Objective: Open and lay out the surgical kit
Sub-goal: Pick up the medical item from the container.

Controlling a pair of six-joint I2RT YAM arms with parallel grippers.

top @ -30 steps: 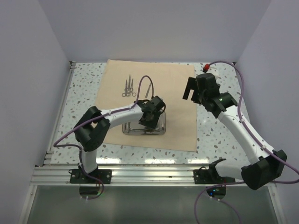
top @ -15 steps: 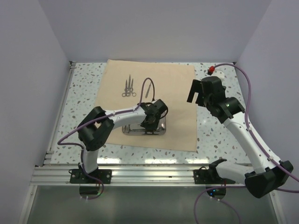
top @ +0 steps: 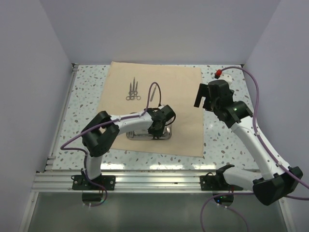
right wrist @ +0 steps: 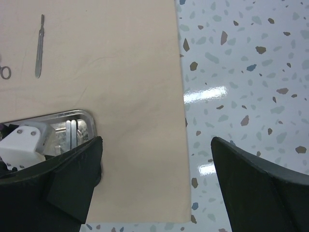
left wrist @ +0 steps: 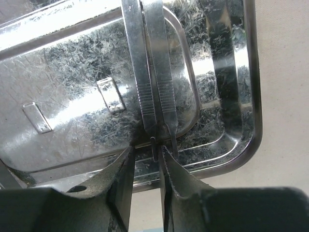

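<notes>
The tan cloth wrap (top: 183, 92) lies spread flat on the table. The steel tray (top: 166, 135) stands on its near middle. Two pairs of scissors (top: 133, 91) and a thin scalpel handle (top: 153, 91) lie on the cloth's far part. In the left wrist view two flat metal handles (left wrist: 145, 72) lie side by side in the tray (left wrist: 251, 96). My left gripper (left wrist: 146, 159) is down in the tray, its jaws a narrow gap apart around the end of the left handle. My right gripper (top: 202, 96) hangs open and empty above the cloth's right edge (right wrist: 145, 121).
A red-tipped connector (top: 218, 74) and purple cable are attached to my right arm, above the speckled table. A metal rail (top: 63, 116) runs along the left edge. White walls close in on three sides.
My left gripper has sunk lower into the tray and shifted slightly toward the near right. My right arm shifted slightly toward the near right, then stayed almost still.
</notes>
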